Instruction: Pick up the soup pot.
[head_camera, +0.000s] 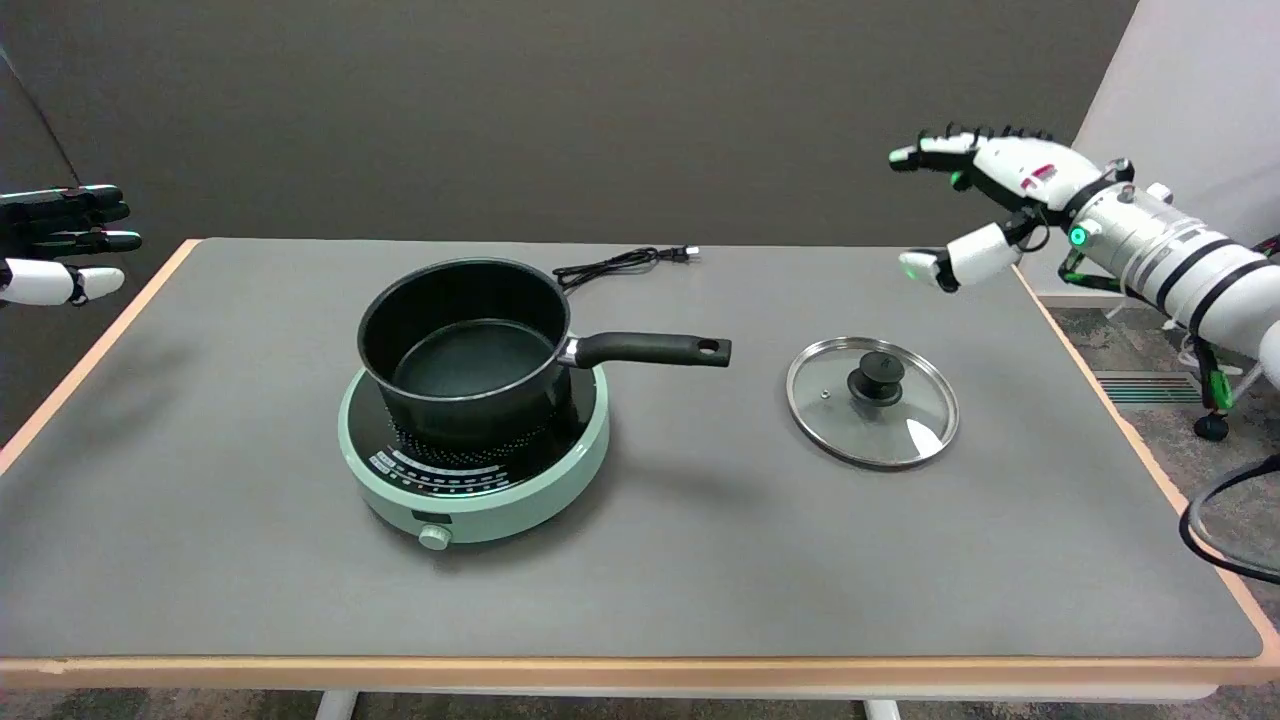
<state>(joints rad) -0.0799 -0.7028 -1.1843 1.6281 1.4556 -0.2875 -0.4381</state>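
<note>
We log the pot (470, 350) sitting upright on the green hob (475, 465), left of desk centre, its inside showing nothing. Its black handle (650, 349) sticks out level toward the right, free of everything, with a hang-hole at the tip. The lid (872, 400) lies flat on the desk (700, 560) well to the right of the handle, knob up, so the pot is already uncovered. A black cord (620, 263) trails on the desk behind the pot.

The right hand (975, 205) hangs in the air over the desk's far right corner, well apart from the pot and above the lid's far side. Its fingers are spread, thumb below and the rest reaching out above, with nothing between them.

Step in hand, as we judge it: the approach; no grasp has begun. The handle is the obvious place to take hold (the pot wall looks too wide for this hand). We expect the next move to call for a long travel left and down, passing over or behind the lid without clipping its knob, then a turn of the wrist so the fingers can wrap the handle across its length, probably near the middle. The lift should then go straight up, since the pot may tip bowl-down from a grip that far out.
</note>
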